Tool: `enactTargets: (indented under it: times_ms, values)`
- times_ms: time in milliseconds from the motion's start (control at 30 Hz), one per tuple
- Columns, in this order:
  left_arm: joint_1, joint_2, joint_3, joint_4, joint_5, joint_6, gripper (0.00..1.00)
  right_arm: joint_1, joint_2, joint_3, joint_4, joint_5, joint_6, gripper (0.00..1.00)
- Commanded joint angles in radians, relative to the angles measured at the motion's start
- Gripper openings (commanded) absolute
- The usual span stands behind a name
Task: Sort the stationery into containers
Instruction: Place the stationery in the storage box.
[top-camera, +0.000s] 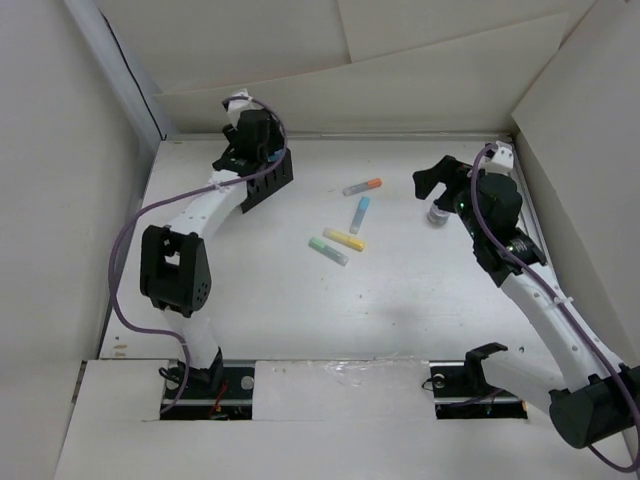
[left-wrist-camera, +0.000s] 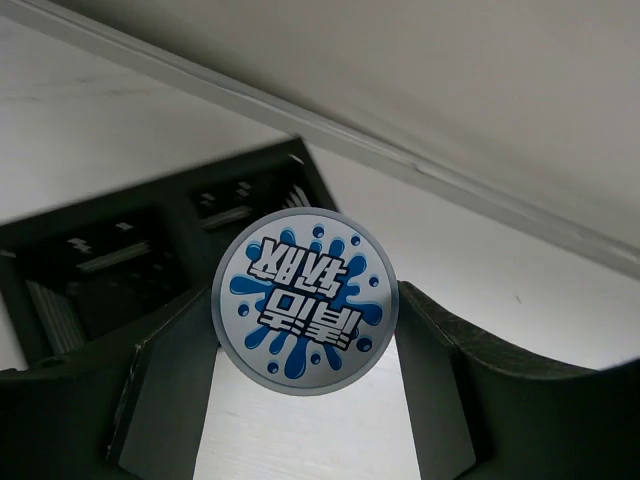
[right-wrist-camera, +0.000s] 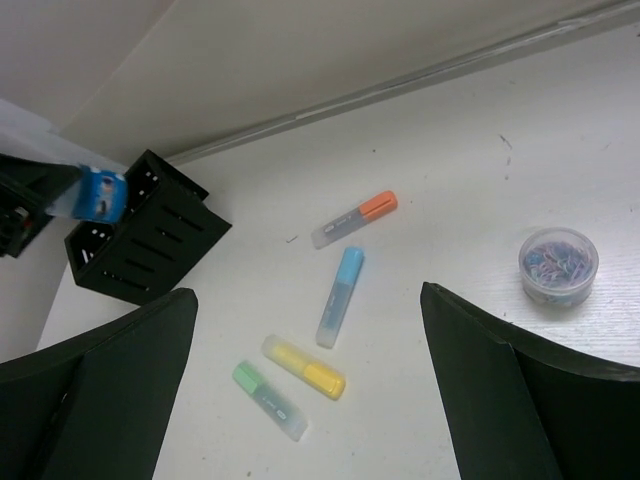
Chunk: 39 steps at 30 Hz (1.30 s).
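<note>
Gripped in the left claw (left-wrist-camera: 305, 345), a round blue-labelled tub (left-wrist-camera: 305, 300) hangs just short of the black organiser (left-wrist-camera: 110, 270), ahead-left; the right claw (right-wrist-camera: 310, 385) gapes open.

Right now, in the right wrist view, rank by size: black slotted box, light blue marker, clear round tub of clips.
Black slotted box, largest.
Light blue marker, longer, and clear round tub, wider: alike.

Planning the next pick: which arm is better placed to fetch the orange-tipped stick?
Probably right: the right gripper is open and empty, facing the orange-tipped stick; the left gripper is shut on the round piece by the organiser.
</note>
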Motion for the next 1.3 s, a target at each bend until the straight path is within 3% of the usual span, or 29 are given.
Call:
enactTargets:
  times_ms: [0,467,1267]
  values:
    - [0.044,-0.019,0.115,0.021,-0.061,-0.027,0.30,0.002,0.019,0.005,0.051,-0.021,-0.010,1.00]
    - [0.076,0.239,0.485,-0.154,-0.084,0.079,0.30,0.002,0.039,0.005,0.051,-0.058,-0.010,1.00]
    - [0.076,0.228,0.364,-0.182,-0.094,0.088,0.26,0.011,0.048,0.005,0.051,-0.058,-0.010,1.00]
